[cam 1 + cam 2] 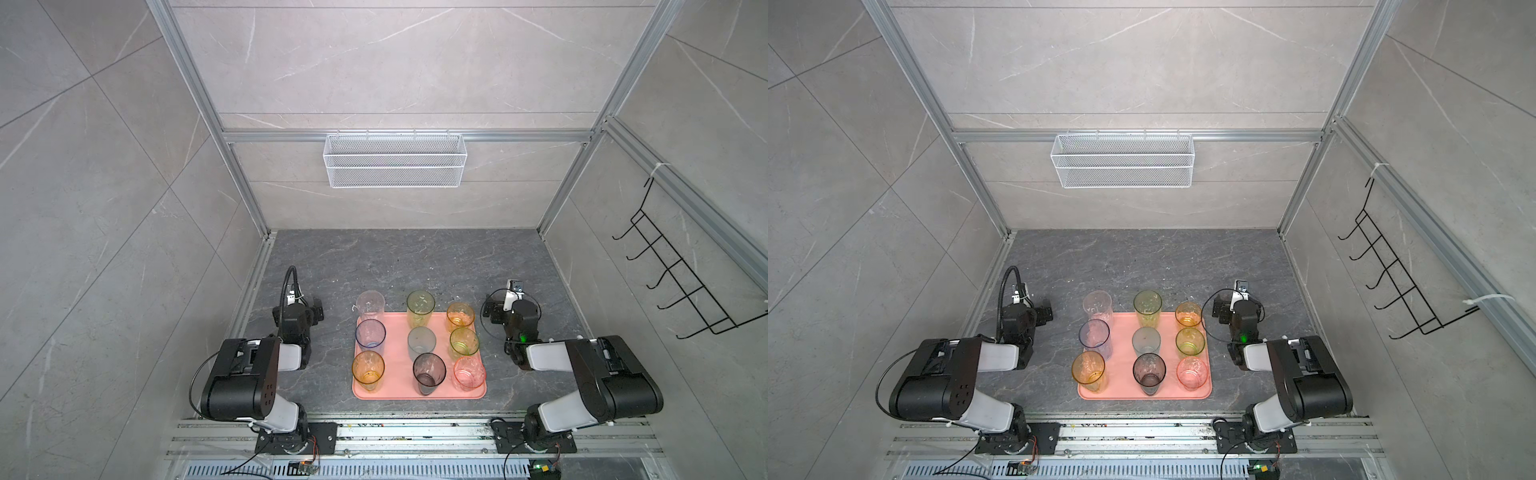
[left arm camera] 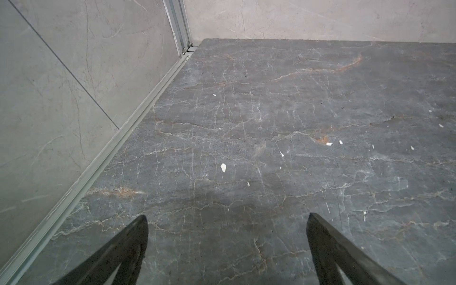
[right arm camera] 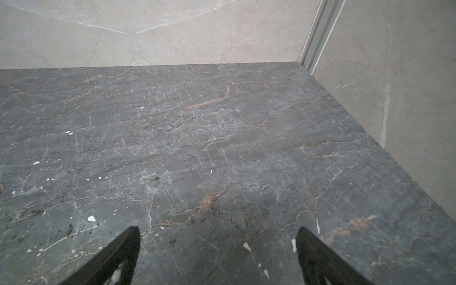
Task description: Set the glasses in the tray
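The salmon-pink tray [image 1: 399, 376] [image 1: 1125, 376] lies on the dark stone floor between my two arms in both top views. Several glasses stand upright on it in three rows. Among them are an amber tall one [image 1: 368, 368], a smoky black one [image 1: 429, 371] and a pink one [image 1: 469, 372]. A clear tall one [image 1: 370, 305] stands at the far left corner; I cannot tell if its base is inside the rim. My left gripper [image 1: 317, 311] [image 2: 227, 217] stays left of the tray, open over bare floor. On the opposite side my right gripper [image 1: 493, 311] [image 3: 217, 229] is open and empty.
A white wire-mesh basket [image 1: 395, 160] hangs on the back wall. A black wire hook rack [image 1: 681, 270] is fixed to the right wall. Aluminium frame rails run along the floor edges. Small white chips [image 2: 223, 167] dot the floor.
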